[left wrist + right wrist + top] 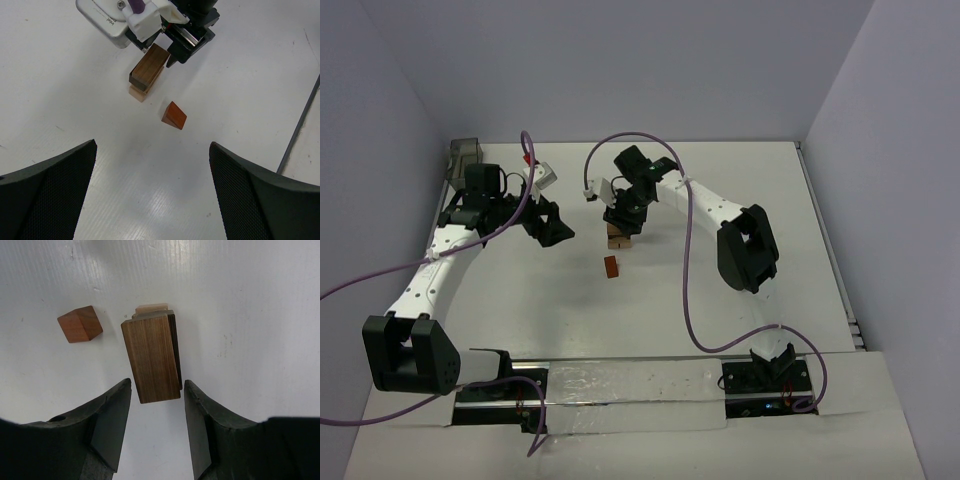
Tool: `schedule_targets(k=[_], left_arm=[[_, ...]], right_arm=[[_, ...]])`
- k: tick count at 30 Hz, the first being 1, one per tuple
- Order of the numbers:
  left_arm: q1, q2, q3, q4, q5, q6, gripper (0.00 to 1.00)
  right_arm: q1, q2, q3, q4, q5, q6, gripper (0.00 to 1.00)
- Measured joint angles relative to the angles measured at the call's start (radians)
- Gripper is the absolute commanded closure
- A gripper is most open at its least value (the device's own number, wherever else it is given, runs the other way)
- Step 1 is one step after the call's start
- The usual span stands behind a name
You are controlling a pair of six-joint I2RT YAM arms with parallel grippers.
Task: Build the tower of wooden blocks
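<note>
Top view, left gripper [552,228]: jaws spread wide, empty, left of the blocks and apart from them.
Top view, right gripper [622,222]: low over the small stack [617,240] at mid-table.
Top view, reddish wedge [611,266]: alone on the white table [550,310], just nearer than the stack.
Top view, grey container [466,152]: far left corner.
Left wrist view, stack: dark brown block [148,70] lies lengthwise on a tan block [137,93]; wedge beside them, not touching.
Right wrist view, right gripper: narrow, fingers [112,410] flank the dark brown block's near end with a sliver of gap on each side, gripping nothing.
Right wrist view, tan block: only its far end shows beneath.
</note>
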Motion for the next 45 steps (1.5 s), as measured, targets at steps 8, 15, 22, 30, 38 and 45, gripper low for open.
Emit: schedule_targets(k=[8,15,22,30,38,45], left_arm=[[0.000,0.000,0.000,0.000,0.000,0.000,0.01],[0.000,0.000,0.000,0.000,0.000,0.000,0.01],[0.000,0.001,0.000,0.000,0.000,0.000,0.01],[0.000,0.001,0.000,0.000,0.000,-0.001,0.01],[0.000,0.000,0.000,0.005,-0.017,-0.003,0.01],[0.000,-0.001,0.000,0.007,-0.027,0.001,0.01]], right_arm=[[0.000,0.000,0.000,0.001,-0.006,0.001,0.46],[0.000,0.000,0.000,0.002,-0.006,0.001,0.45],[0.000,0.000,0.000,0.003,-0.007,0.008,0.33],[0.000,0.000,0.000,0.011,-0.007,0.015,0.23],[0.000,-0.011,0.001,0.014,-0.011,0.040,0.04],[0.000,-0.049,0.045,0.010,-0.001,0.046,0.00]])
